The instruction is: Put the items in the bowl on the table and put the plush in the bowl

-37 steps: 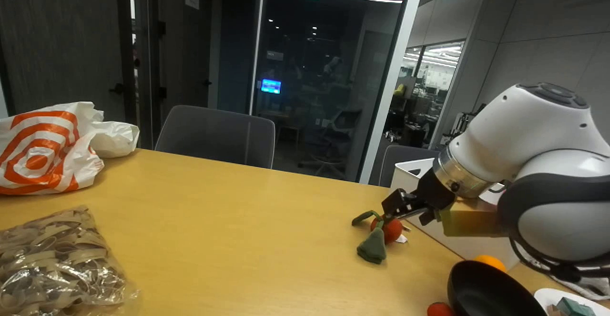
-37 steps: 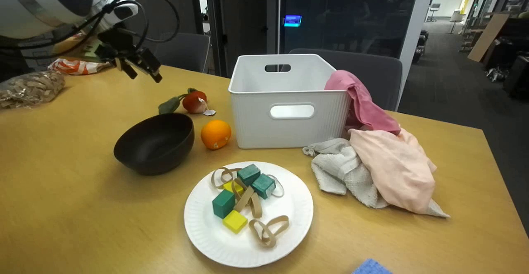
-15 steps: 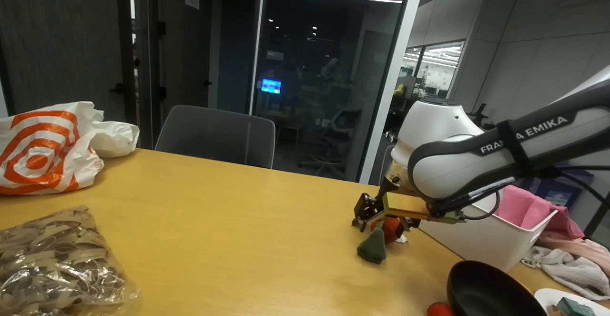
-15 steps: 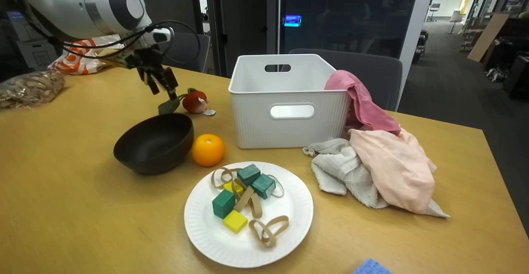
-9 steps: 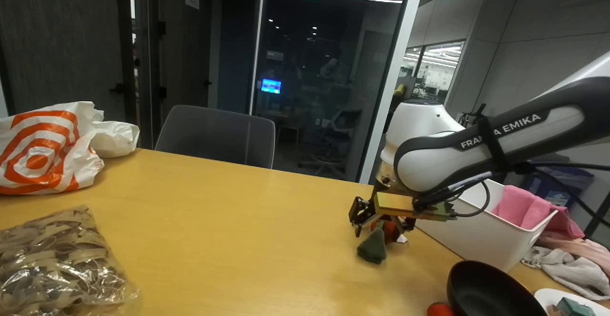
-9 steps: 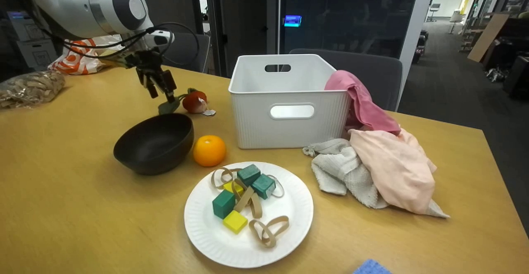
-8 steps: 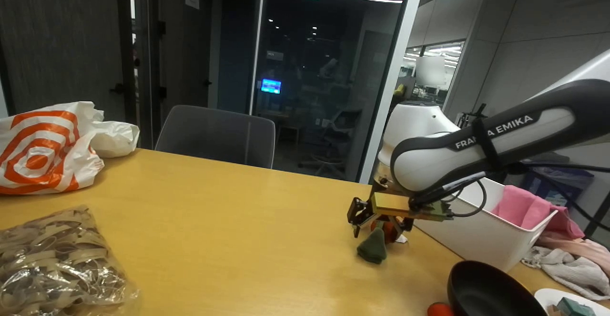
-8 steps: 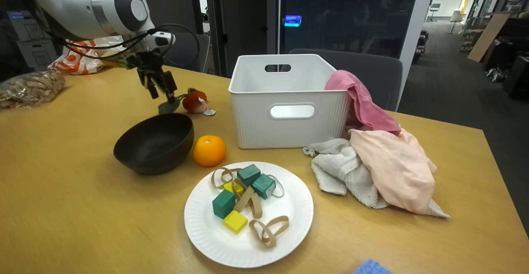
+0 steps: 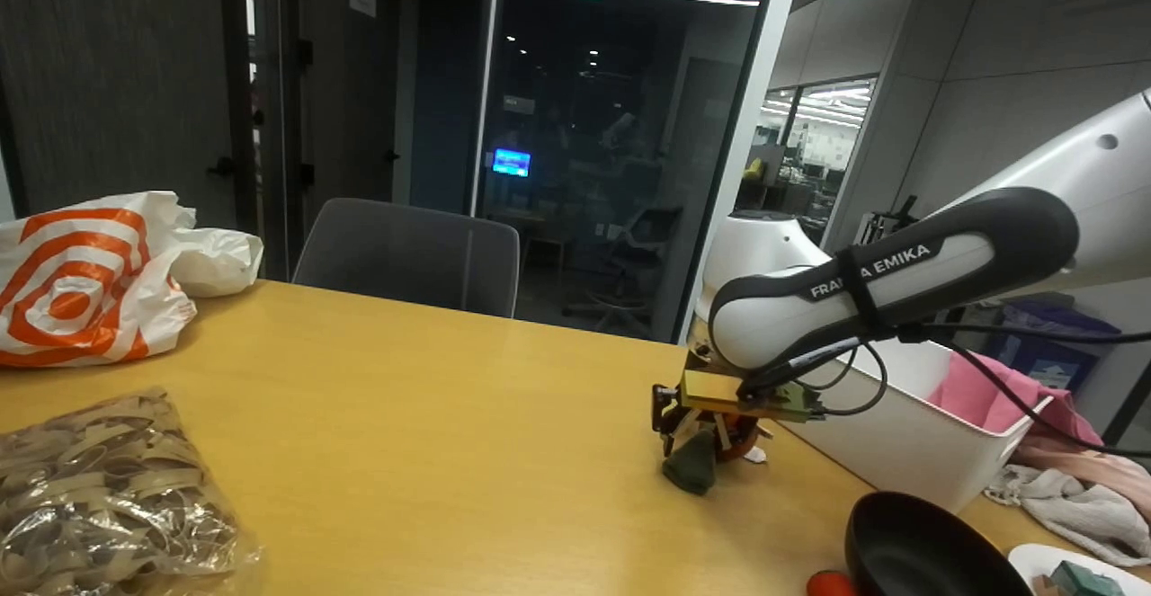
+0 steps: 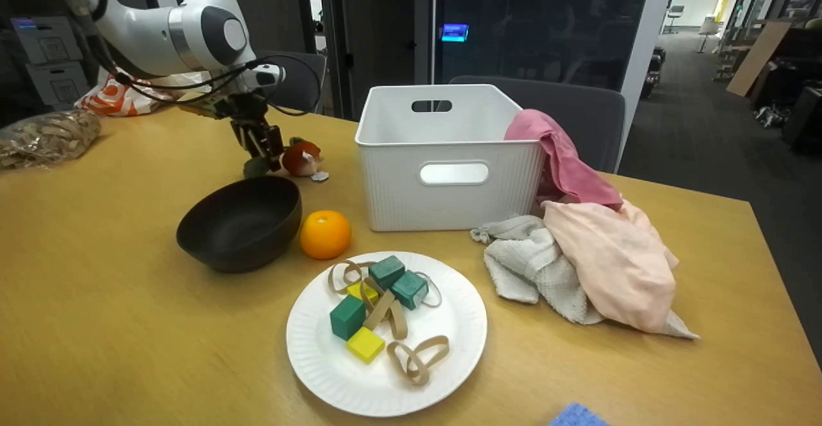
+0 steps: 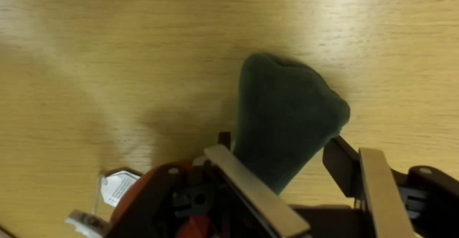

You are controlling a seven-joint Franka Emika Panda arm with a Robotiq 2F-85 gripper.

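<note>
Wrist view: by judgement, the operation is standing at the grasping of the red-and-green plush [image 11: 285,112]. The next move is calling for tightening the jaws on its green leaf, verifying the hold, then lifting. The gripper [image 11: 280,141] is straddling that leaf, jaws standing part-way apart at or just beside its edges; whether they are clamping it is not showing. The red body is sitting partly hidden beneath the gripper, a paper tag [image 11: 119,187] lying beside it.

In an exterior view, the plush is lying on the wooden table [image 10: 96,323], on the far side of the bowl [image 10: 237,227] and left of a white bin [image 10: 449,206]. No contents are showing inside the bowl. An orange [image 10: 325,234] is resting at its right.

In an exterior view, a small red item [image 9: 830,583], partly out of view, is lying left of the bowl.
</note>
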